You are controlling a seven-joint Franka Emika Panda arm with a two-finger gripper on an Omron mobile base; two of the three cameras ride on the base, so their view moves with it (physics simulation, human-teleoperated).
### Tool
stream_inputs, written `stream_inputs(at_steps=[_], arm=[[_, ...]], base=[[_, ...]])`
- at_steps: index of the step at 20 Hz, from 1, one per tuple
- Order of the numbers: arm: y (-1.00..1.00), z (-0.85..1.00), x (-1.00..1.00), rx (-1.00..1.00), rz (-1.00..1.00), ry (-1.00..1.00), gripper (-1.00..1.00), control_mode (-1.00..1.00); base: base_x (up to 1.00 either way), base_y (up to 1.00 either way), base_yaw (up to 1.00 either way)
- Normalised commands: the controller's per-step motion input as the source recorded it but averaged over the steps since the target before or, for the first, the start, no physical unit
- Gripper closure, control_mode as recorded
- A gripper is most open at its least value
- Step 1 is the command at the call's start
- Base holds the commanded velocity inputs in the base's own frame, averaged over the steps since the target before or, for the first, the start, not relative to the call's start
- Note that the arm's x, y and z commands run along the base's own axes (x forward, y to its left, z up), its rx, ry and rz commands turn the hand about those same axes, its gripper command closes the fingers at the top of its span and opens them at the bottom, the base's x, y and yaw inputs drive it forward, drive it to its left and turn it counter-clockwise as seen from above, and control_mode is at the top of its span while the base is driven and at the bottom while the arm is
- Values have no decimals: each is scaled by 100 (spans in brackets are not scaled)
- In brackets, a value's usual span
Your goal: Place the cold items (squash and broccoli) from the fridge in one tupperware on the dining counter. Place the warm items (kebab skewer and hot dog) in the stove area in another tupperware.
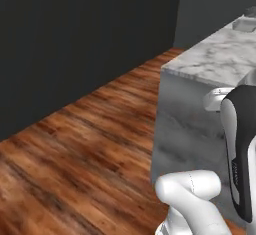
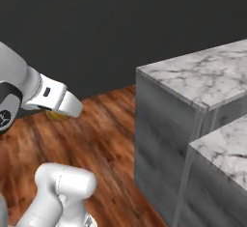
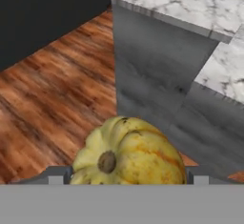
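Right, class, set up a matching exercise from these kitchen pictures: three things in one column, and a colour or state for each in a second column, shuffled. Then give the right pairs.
Things:
1. squash
2. counter
3. floor

Descriptions:
A. brown wooden planks
B. yellow with orange streaks, held in the claw
C. grey sides under a white marbled top

Pairs: 1-B, 2-C, 3-A
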Motion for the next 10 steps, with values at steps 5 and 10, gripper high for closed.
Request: stream_inputs(at_steps=[5,10], arm=[[0,0,0,0,0,0,100,100],[0,0,0,0,0,0,100,100]], base=[[69,82,-51],[71,98,-41]])
